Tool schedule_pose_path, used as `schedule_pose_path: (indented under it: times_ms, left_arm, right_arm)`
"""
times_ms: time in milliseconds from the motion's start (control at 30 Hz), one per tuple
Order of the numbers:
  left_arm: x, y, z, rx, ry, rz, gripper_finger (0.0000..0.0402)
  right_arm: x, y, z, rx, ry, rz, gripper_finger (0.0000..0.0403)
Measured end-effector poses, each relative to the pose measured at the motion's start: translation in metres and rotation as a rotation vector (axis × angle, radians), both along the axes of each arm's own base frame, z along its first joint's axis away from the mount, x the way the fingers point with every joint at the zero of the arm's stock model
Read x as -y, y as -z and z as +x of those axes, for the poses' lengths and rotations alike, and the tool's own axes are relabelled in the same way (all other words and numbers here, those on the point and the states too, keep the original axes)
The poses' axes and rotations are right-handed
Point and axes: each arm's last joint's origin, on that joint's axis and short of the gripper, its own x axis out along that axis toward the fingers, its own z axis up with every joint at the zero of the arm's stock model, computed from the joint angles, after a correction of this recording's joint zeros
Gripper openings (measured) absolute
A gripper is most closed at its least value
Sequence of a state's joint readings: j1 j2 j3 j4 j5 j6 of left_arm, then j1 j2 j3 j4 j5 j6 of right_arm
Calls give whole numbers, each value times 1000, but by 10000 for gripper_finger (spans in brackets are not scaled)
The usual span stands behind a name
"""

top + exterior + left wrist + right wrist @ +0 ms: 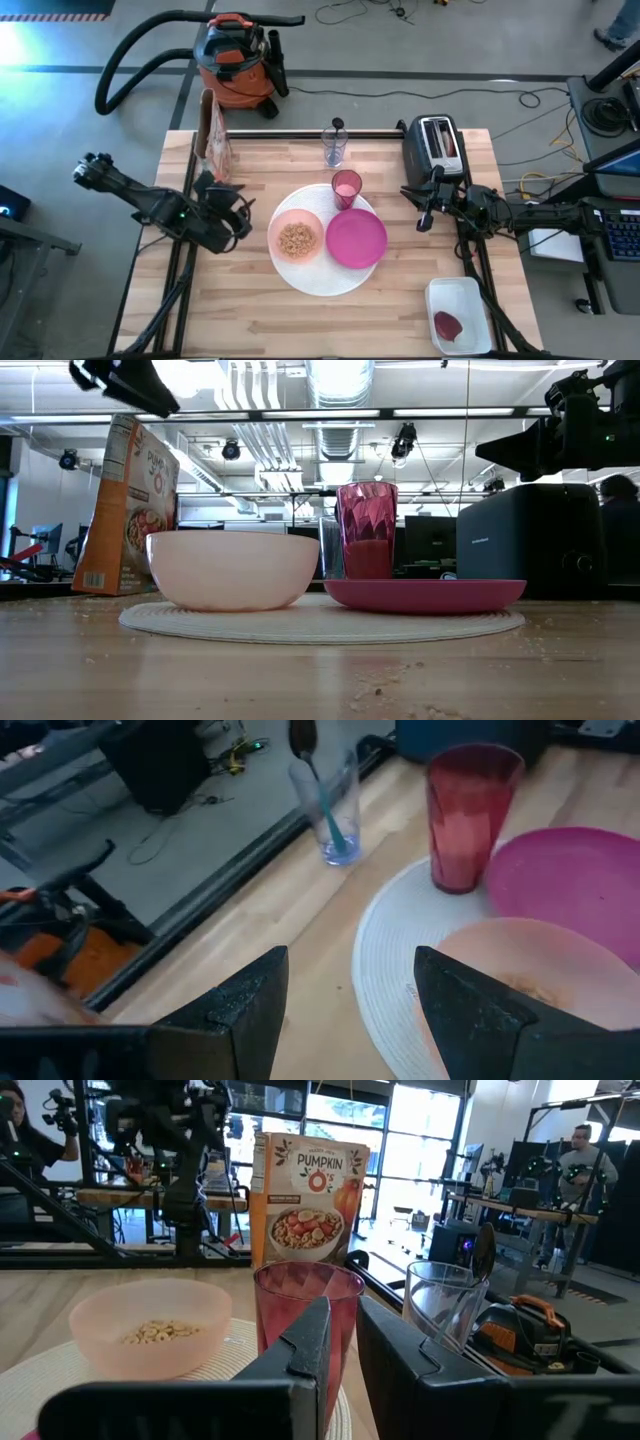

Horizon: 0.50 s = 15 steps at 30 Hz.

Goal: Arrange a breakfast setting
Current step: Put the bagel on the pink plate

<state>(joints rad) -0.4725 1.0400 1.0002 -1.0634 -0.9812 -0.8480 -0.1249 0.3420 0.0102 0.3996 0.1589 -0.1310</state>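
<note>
Already the setting is mostly gathered: the large white round placemat lies at the middle of the table, and on it sit the pale pink bowl with cereal, the smaller magenta plate beside it, and the translucent pink cup at the far rim. The clear glass with the teal-handled spoon inside stands apart, near the far edge.

I judge the spoon is the step in hand; the next move calls for one gripper to reach into the glass and lift it by the handle.

The left gripper hovers beside the bowl, its fingers spread with nothing between. The right gripper waits near the toaster, its fingers a narrow gap apart and empty.

The right wrist and low views show the cereal box front; the high view alone shows the white tray.
</note>
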Motion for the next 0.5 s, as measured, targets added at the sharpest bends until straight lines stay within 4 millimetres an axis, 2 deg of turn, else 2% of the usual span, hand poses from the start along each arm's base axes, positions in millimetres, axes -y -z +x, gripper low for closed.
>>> schedule_pose_path:
  times_ms: [167, 267, 400, 500]
  left_arm:
    - [3, 25, 3, 27, 93, -45, 201]
    - [6, 30, 6, 41, 224, -55, 201]
    - [12, 33, 10, 93, 466, -72, 201]
    - [14, 39, 10, 141, 580, -55, 201]
  right_arm:
    - [0, 0, 0, 1, 0, 0, 43]
    - [0, 0, 0, 1, -1, 4, 43]
    - [0, -3, 0, 68, -4, 122, 43]
    - [0, -5, -1, 98, -6, 149, 43]
